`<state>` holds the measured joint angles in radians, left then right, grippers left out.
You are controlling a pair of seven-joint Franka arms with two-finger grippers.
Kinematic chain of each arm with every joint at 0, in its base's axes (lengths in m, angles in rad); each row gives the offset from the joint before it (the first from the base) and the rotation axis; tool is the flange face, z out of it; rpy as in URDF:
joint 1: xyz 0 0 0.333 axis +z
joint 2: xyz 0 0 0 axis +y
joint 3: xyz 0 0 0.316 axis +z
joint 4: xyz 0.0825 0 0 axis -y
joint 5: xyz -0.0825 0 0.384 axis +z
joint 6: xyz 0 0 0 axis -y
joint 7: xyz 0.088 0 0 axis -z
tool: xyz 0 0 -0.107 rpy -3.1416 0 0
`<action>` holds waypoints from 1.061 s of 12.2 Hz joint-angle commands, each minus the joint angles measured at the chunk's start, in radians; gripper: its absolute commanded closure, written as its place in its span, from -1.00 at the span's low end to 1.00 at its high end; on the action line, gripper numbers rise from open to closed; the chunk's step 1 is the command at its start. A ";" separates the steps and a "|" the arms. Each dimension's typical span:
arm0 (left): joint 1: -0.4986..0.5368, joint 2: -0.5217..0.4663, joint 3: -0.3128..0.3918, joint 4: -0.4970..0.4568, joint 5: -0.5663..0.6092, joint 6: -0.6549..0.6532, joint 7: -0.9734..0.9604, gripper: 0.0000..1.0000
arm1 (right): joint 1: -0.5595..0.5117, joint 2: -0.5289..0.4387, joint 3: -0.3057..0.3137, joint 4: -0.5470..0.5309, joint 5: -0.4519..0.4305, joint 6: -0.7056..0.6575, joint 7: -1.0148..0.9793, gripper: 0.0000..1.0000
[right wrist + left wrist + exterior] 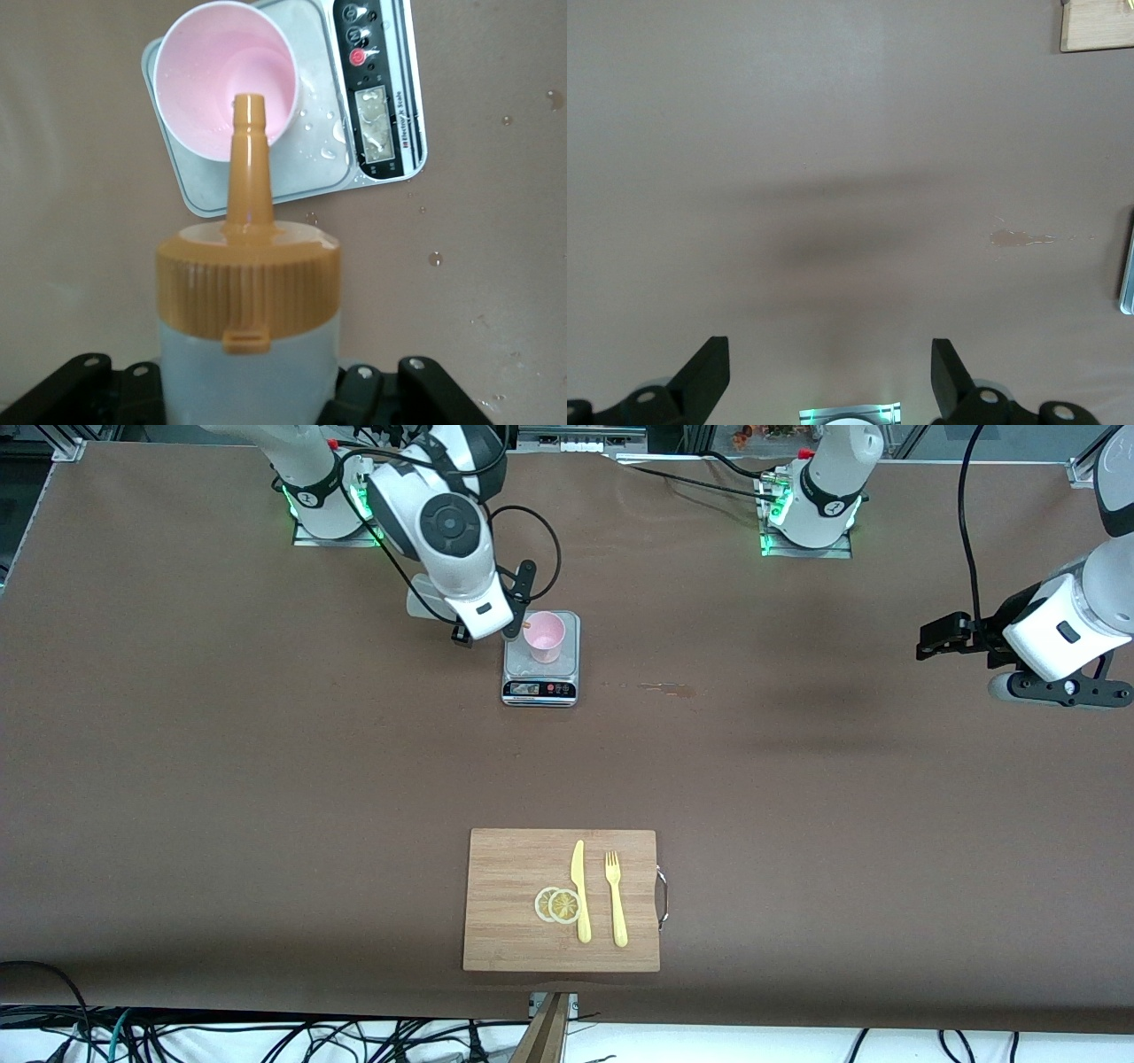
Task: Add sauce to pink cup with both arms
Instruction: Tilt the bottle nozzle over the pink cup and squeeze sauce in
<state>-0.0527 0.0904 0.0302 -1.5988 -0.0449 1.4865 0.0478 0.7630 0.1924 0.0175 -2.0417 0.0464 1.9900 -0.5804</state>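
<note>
The pink cup (545,636) stands upright on the plate of a small kitchen scale (540,688). In the right wrist view the cup (223,80) shows open-topped and pale inside, on the scale (381,106). My right gripper (512,624) is shut on the sauce bottle (249,354), tilted so its orange nozzle (249,150) points at the cup's rim; the nozzle tip (527,625) and part of the bottle's pale body show in the front view. My left gripper (930,640) is open and empty, held over bare table at the left arm's end; its fingertips (709,372) show in the left wrist view.
A wooden cutting board (514,899) lies near the front edge with a yellow knife (581,890), a yellow fork (616,899) and two lemon slices (558,905). A small spill stain (664,687) marks the table beside the scale. Droplets lie on the scale plate.
</note>
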 commanded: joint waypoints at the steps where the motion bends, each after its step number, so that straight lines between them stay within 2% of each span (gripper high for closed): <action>1: 0.013 0.015 -0.009 0.033 0.020 -0.015 0.021 -1.00 | 0.039 0.024 0.006 0.025 -0.051 -0.013 0.082 1.00; 4: 0.013 0.032 -0.009 0.065 0.020 -0.015 0.020 -1.00 | 0.068 0.050 0.012 0.031 -0.111 -0.020 0.129 1.00; 7: 0.013 0.048 -0.009 0.089 0.020 -0.023 0.020 -1.00 | 0.078 0.088 0.012 0.113 -0.158 -0.141 0.131 1.00; 13: 0.010 0.048 -0.009 0.089 0.019 -0.025 0.020 -1.00 | 0.087 0.094 0.013 0.135 -0.165 -0.178 0.143 1.00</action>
<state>-0.0499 0.1241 0.0303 -1.5440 -0.0447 1.4864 0.0478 0.8448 0.2820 0.0269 -1.9349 -0.0973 1.8428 -0.4586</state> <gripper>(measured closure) 0.000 0.793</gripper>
